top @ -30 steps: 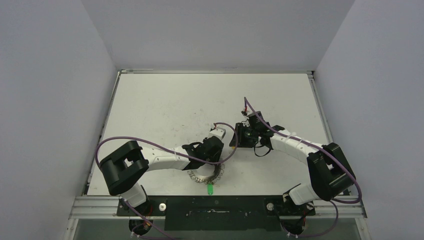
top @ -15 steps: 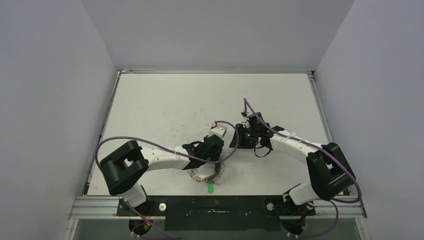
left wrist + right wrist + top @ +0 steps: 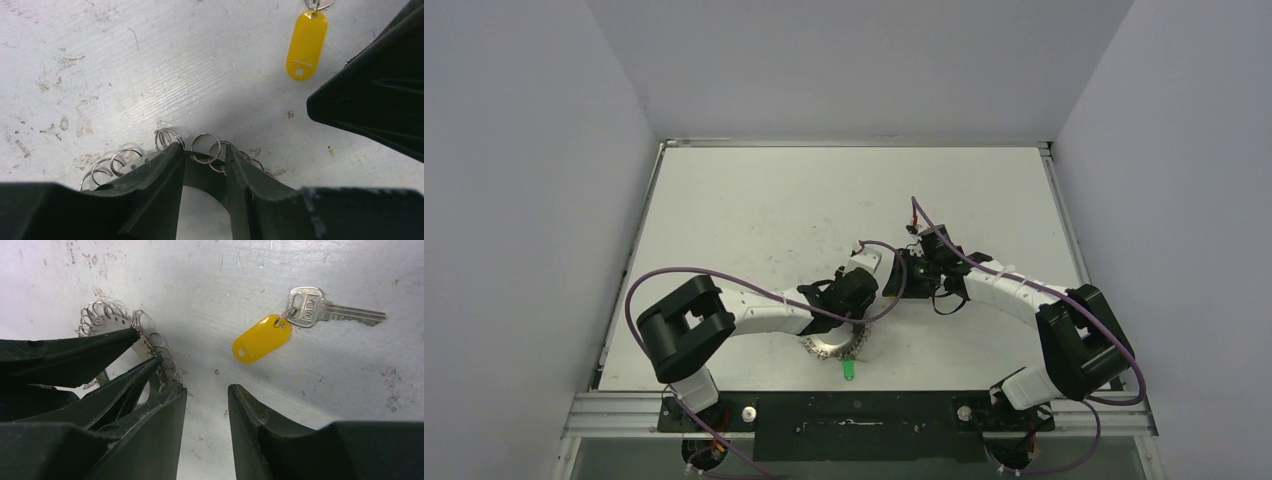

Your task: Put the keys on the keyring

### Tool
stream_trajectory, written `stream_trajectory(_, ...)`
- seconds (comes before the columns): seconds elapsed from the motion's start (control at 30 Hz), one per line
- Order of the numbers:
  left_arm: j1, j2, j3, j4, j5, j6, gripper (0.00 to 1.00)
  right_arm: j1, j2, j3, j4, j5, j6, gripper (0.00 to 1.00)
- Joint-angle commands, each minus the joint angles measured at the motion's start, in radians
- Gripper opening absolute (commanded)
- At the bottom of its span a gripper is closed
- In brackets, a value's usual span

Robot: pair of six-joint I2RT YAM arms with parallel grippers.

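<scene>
— Where is the keyring to be found?

— The keyring [image 3: 111, 321] is seen near the front edge of the worktop [image 3: 754, 200], under the tip of the left arm. A stretch of its rim is clamped in the left gripper [image 3: 204, 147]. The fingers are set a narrow gap apart, the flat band is spanned between them, and small wire loops are fanned out just beyond the tips.

— And the keys?

— The yellow key [image 3: 304, 306] is laid flat on the worktop, apart from the keyring, with its blade pointed away from it. Its tag is joined to the silver head by a small ring, and it is held by nothing. The green key [image 3: 849, 371] is seen just beside the keyring on the near side. Whether it is hooked on a loop cannot be told.

— How is the right gripper found?

— The right gripper [image 3: 207, 388] is parted, and only bare worktop is shown between its fingers. The yellow key is placed just beyond its fingertips, off to one side, and the left gripper's fingers are seen close beside it.
</scene>
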Motion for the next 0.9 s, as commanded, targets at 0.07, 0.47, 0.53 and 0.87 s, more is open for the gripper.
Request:
stream_trajectory(0.07, 0.004, -0.01, 0.053, -0.052, -0.072, 0.019, 0.35, -0.005, 0.006, 0.0, 0.044, -0.013, -0.008, 0.38)
stream_trajectory(0.47, 0.007, -0.104, 0.026, -0.108, -0.151, 0.048, 0.46, -0.004, 0.008, 0.008, 0.05, -0.026, -0.014, 0.4)
stream_trajectory(0.53, 0.01, -0.151, 0.016, -0.114, -0.134, 0.051, 0.51, 0.002, 0.002, 0.01, 0.048, -0.027, -0.02, 0.44)
stream_trajectory(0.87, 0.154, -0.431, -0.128, -0.147, 0.13, -0.006, 0.6, 0.114, -0.073, 0.029, -0.014, 0.039, -0.095, 0.59)
